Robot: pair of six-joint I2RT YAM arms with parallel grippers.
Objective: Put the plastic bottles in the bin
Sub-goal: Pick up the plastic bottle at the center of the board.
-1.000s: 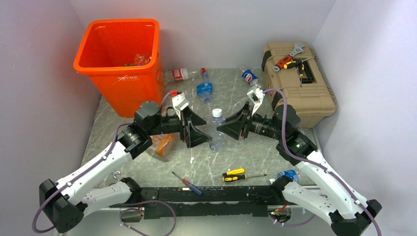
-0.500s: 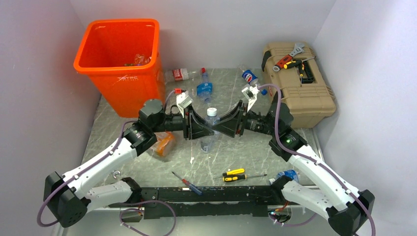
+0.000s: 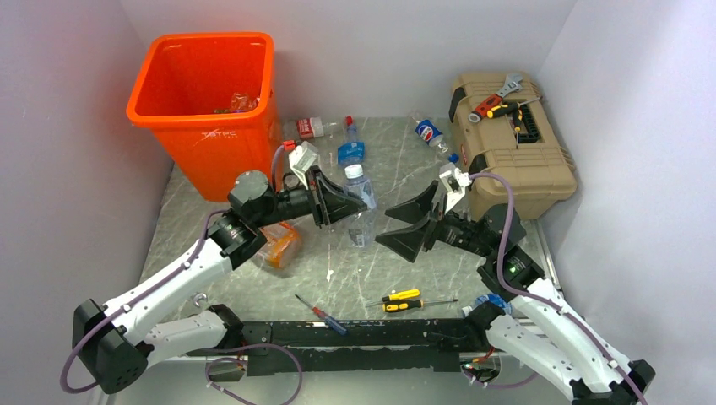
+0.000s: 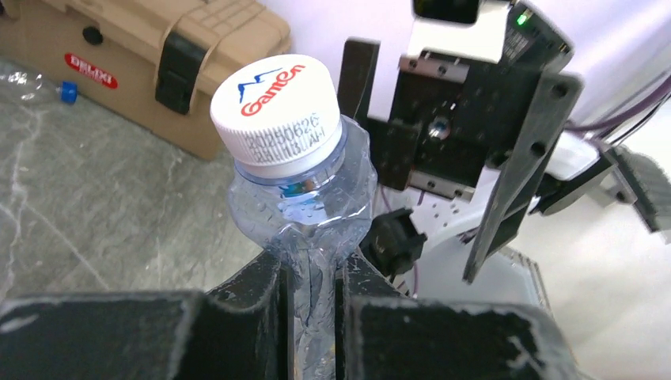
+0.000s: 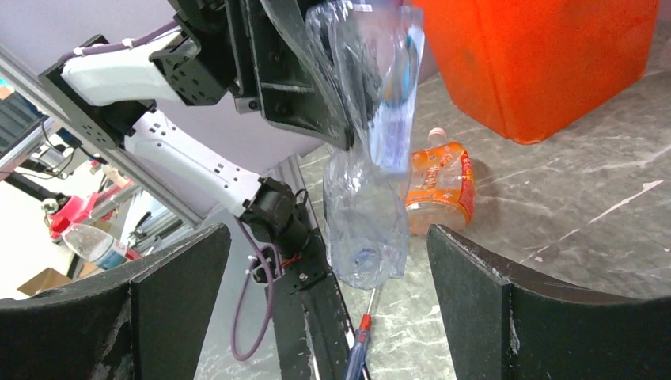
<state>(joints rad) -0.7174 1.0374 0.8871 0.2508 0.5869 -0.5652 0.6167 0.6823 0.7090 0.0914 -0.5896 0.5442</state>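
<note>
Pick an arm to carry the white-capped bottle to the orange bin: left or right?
Left. The left gripper is shut on the white-capped bottle and sits nearer the orange bin. The right gripper is open, holds nothing, and is farther from the bin.

The grey marbled surface (image 3: 388,148) carries the orange bin (image 3: 203,101) at its far left. Just right of the bin lie a red-labelled bottle (image 3: 311,127) and a blue-labelled bottle (image 3: 350,152). In front of the bin lies a crushed orange bottle (image 3: 279,246), and far to its right stands the tan toolbox (image 3: 515,160).
</note>
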